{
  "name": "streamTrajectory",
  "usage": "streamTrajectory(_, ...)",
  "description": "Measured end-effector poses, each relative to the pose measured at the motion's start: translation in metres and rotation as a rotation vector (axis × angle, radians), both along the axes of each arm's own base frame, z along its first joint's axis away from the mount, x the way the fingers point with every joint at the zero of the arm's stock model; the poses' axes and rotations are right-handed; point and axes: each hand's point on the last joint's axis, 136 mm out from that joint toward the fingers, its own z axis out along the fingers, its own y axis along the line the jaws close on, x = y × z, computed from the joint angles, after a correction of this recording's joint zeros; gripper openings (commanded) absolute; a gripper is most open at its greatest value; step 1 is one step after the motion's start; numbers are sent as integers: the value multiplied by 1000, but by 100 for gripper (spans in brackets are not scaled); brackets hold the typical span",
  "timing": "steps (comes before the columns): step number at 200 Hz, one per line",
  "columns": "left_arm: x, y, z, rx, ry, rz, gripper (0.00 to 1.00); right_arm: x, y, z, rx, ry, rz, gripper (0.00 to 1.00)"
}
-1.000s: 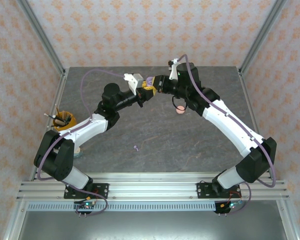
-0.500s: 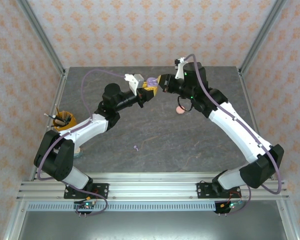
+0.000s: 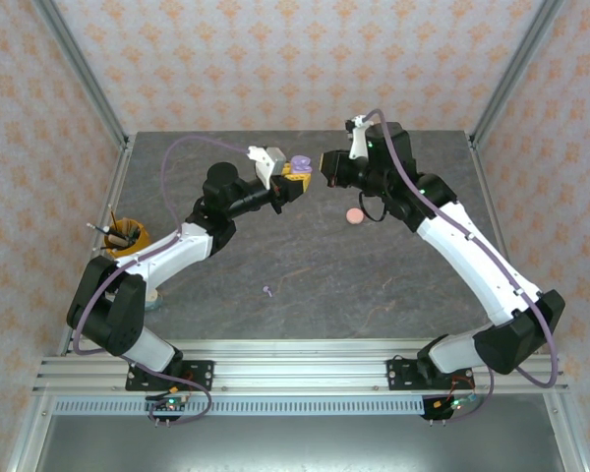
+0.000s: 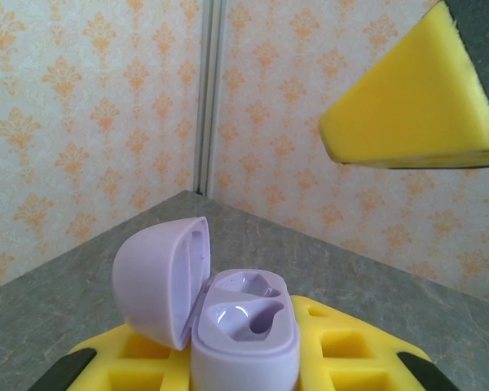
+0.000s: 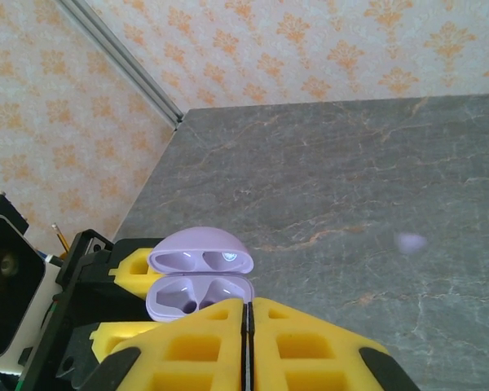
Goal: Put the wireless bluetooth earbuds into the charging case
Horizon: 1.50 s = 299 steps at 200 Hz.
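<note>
High above the grey table [image 3: 374, 285], the left gripper [image 3: 294, 176] at upper centre grasps the open purple charging case [image 3: 300, 162], its sockets empty. Just beside it, the right gripper [image 3: 326, 163] is clenched on nothing. One purple earbud [image 3: 266, 290] lies at lower centre.

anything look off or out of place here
One purple earbud lies alone on the table, far from the open purple case that the left tool holds up. Both sockets in the case are empty. The right tool is shut on nothing.
</note>
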Motion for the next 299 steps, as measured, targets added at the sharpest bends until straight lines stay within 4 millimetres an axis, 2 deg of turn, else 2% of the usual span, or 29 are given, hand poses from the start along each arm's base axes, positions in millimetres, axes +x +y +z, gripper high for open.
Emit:
streamTrajectory(22, 0, -1, 3, -2, -6, -5, 0, 3, -3, 2, -11, -12, -13, 11)
streamTrajectory(44, 1, 0, 3, -2, -5, 3, 0, 13, -11, -8, -12, 13, -55, 12)
streamTrajectory(64, 4, 2, 0, 0, 0, 25, 0, 25, -28, -40, -14, 82, -133, 13)
streamTrajectory(96, 6, 10, -17, 16, 32, 81, 0, 36, -47, -96, -50, 207, -236, 16)
streamTrajectory(122, 8, 16, -18, 18, 36, 118, 0, 48, -61, -113, -52, 255, -316, 35)
streamTrajectory(140, 10, 18, -16, 15, 32, 137, 0, 66, -78, -119, -59, 292, -394, 51)
streamTrajectory(154, 11, 20, -16, 14, 30, 150, 0, 87, -93, -124, -69, 322, -473, 56)
streamTrajectory(176, 13, 22, -17, 15, 34, 170, 0, 121, -116, -137, -90, 373, -575, 56)
streamTrajectory(191, 14, 24, -20, 17, 39, 180, 0, 139, -125, -157, -111, 414, -609, 54)
streamTrajectory(203, 15, 26, -24, 20, 46, 193, 0, 145, -129, -177, -131, 458, -615, 54)
streamTrajectory(230, 13, 33, -34, 30, 62, 228, 0, 145, -122, -222, -187, 565, -579, 48)
streamTrajectory(246, 12, 38, -39, 36, 71, 254, 0, 144, -110, -237, -196, 604, -527, 47)
streamTrajectory(262, 12, 43, -42, 39, 75, 282, 0, 136, -96, -244, -207, 630, -465, 47)
streamTrajectory(284, 10, 52, -43, 40, 74, 326, 0, 113, -61, -247, -230, 640, -332, 47)
streamTrajectory(299, 10, 62, -41, 36, 68, 362, 0, 80, -30, -255, -264, 656, -222, 47)
